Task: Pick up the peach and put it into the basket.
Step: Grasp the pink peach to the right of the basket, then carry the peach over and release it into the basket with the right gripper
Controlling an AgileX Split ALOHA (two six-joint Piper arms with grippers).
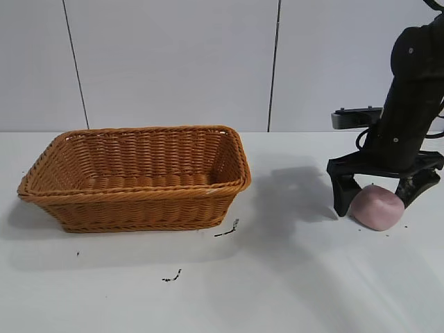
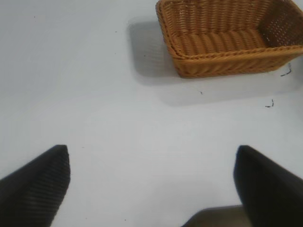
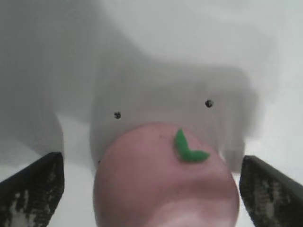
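Note:
The peach point(image 1: 377, 207) is a pale pink rounded lump lying on the white table at the right. My right gripper point(image 1: 378, 195) is open and lowered over it, one finger on each side, with gaps to both. In the right wrist view the peach point(image 3: 163, 182) fills the space between the fingers and shows a small green leaf point(image 3: 188, 148). The orange-brown wicker basket point(image 1: 136, 177) stands at the left, empty. My left gripper point(image 2: 151, 182) is open over bare table, out of the exterior view; the basket point(image 2: 227, 38) lies ahead of it.
Small dark scraps lie on the table in front of the basket point(image 1: 227, 229) point(image 1: 172, 277). White table surface stretches between the basket and the peach. A panelled white wall closes the back.

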